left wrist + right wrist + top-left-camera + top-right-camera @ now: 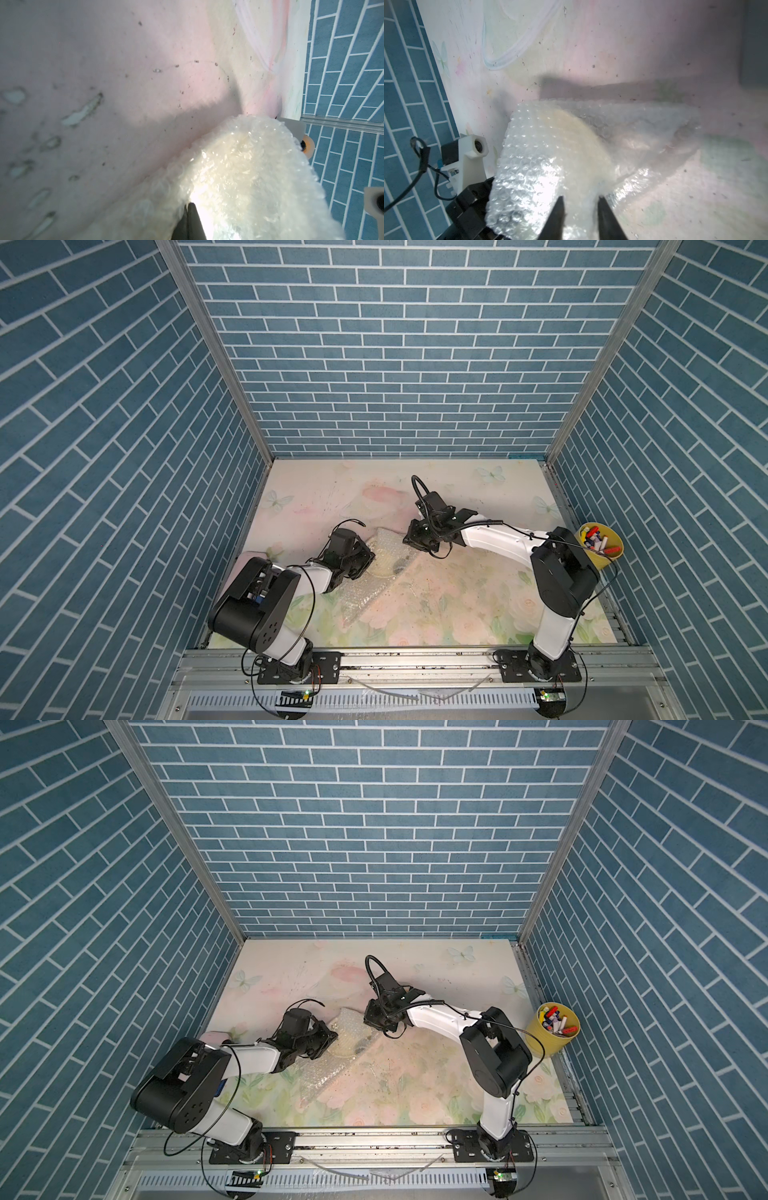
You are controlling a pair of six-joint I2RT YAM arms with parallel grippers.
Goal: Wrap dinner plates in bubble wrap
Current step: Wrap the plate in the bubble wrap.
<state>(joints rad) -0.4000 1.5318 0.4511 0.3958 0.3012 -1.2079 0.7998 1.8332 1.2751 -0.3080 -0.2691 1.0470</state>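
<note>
One wrapped plate [385, 568] just beside left end effector [190, 207].

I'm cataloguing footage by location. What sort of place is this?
Likely a robot test cell, not a home: brick-print walls on an aluminium frame, left arm and right arm bolted to a rail, floral-print table.

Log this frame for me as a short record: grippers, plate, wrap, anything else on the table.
left gripper: fingers shut, pinching the bubble wrap
right gripper: fingers apart, straddling a wrap fold
plate: cream, lying within the wrap, a flap raised over it
bystander: yellow cup of markers, untouched
</note>
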